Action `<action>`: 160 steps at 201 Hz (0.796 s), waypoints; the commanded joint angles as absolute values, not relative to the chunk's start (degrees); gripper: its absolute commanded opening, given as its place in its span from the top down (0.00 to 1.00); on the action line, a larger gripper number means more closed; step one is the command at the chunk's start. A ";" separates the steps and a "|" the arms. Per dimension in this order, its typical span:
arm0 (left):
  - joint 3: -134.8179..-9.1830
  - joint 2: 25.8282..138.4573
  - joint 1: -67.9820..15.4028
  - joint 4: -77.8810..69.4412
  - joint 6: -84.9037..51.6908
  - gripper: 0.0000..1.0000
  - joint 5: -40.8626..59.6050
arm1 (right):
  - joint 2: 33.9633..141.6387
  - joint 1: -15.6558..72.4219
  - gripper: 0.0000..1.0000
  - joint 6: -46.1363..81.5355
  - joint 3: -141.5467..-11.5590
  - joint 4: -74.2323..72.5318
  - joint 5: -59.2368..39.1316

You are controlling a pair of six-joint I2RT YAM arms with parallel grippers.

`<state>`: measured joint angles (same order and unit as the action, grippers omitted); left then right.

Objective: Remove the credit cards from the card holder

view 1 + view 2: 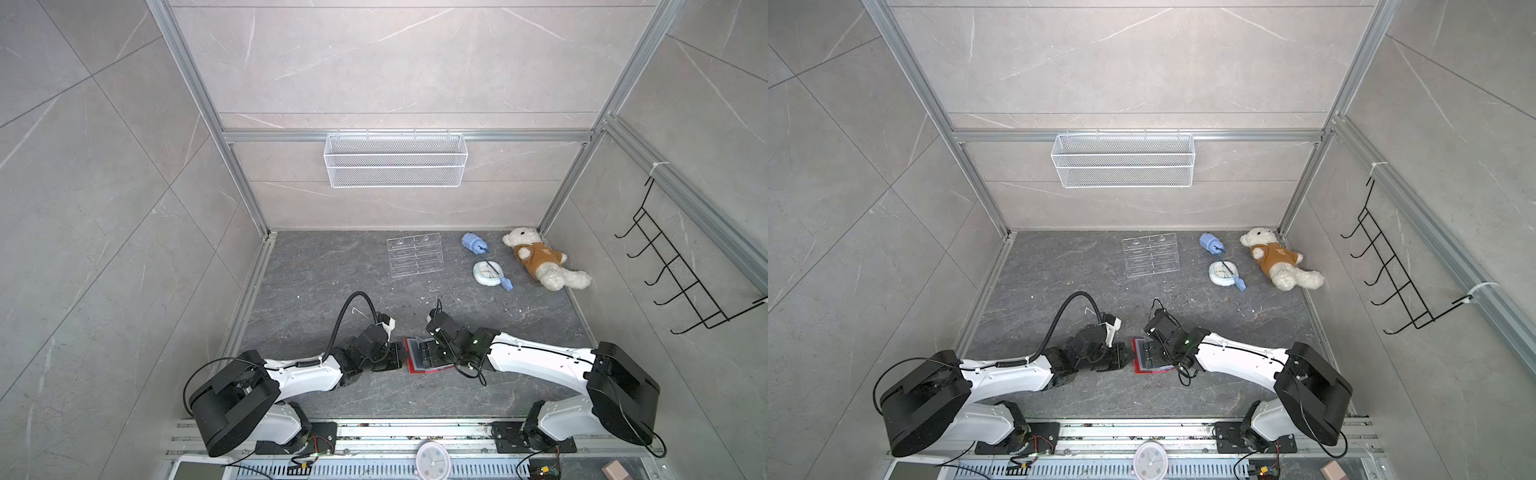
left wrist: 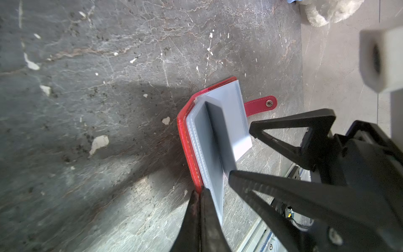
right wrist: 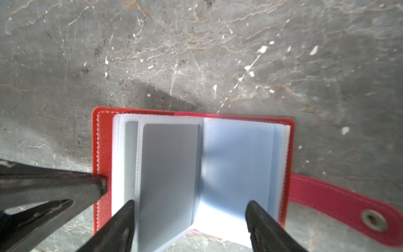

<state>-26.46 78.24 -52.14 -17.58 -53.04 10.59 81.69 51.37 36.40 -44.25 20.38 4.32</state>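
The red card holder (image 1: 409,362) (image 1: 1136,362) lies open on the dark table between my two grippers, its snap tab (image 3: 349,203) (image 2: 259,104) stretched flat. My left gripper (image 2: 200,190) (image 1: 392,356) is shut on the edge of the red cover (image 3: 102,141). My right gripper (image 3: 190,203) (image 1: 430,351) stands open just above the fanned pale sleeves, one finger on each side of the raised page. One of the credit cards (image 3: 170,163) (image 2: 204,139) shows as a grey rounded rectangle through a frosted sleeve. Nothing is between the right fingers (image 2: 283,189).
Toward the back stand a clear acrylic tiered stand (image 1: 415,255), a blue object (image 1: 473,243), a small white round clock (image 1: 485,272) and a teddy bear (image 1: 540,259). A wire basket (image 1: 395,160) hangs on the back wall, a black hook rack (image 1: 685,270) on the right wall.
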 commanded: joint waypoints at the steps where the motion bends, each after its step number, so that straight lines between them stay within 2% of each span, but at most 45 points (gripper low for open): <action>1: -27.20 78.57 -52.30 -17.60 -51.12 1.00 9.09 | 79.43 50.14 0.20 36.74 -43.66 22.89 6.11; 156: -33.80 83.31 -50.32 -4.65 -41.16 1.00 4.18 | 70.75 43.70 0.20 35.07 -39.86 25.25 3.40; 160: -34.08 83.40 -50.28 -4.28 -40.99 0.95 3.93 | 70.54 43.58 0.20 35.07 -39.82 25.18 3.13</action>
<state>-31.44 82.39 -50.98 -7.92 -44.99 6.02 72.25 44.10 36.14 -40.69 23.77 4.23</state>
